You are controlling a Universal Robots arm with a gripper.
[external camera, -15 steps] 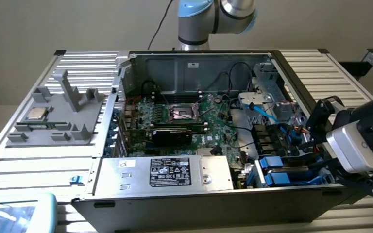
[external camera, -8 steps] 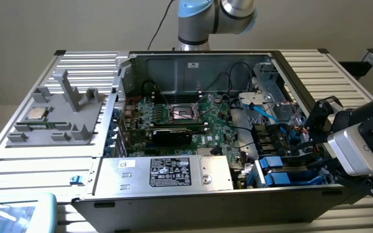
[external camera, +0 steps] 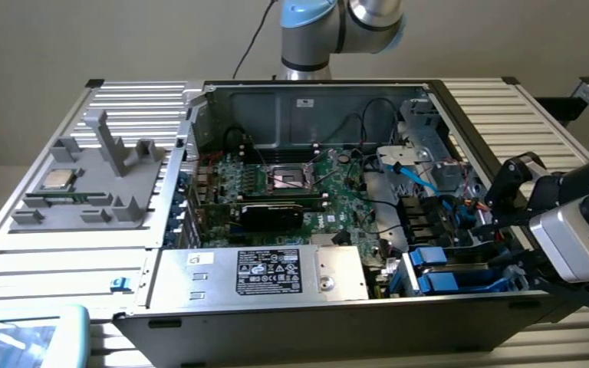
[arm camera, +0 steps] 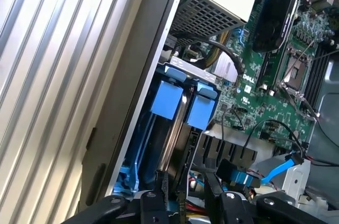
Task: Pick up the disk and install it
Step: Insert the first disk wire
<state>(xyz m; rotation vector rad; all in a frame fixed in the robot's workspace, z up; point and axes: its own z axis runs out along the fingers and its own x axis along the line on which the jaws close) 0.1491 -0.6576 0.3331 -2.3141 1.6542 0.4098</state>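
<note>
Gripper (external camera: 499,238) (arm camera: 185,181): reaches into the case from the exterior view's right, at the drive bay. It straddles the near end of the disk, but I cannot tell whether it clamps the disk or stands free of it.
Disk (external camera: 428,257) (arm camera: 201,110): stands on edge in the bay, its blue end tab pointing towards the board.
Other drive (external camera: 446,282) (arm camera: 168,99): just beside the disk and parallel to it, between the disk and the case wall.
Case (external camera: 315,96): lies open on the ribbed table (external camera: 59,253).
Board (external camera: 294,184): green, on the case floor, near the bay.
Power supply (external camera: 274,270): silver box with a black label, along the same wall as the bay.
Cable (external camera: 412,172): blue and flat, runs above the bay.
Tray (external camera: 90,207): grey, on the table at the exterior view's left, well apart from the gripper.
Chip (external camera: 61,179): small silver square resting on the tray.
</note>
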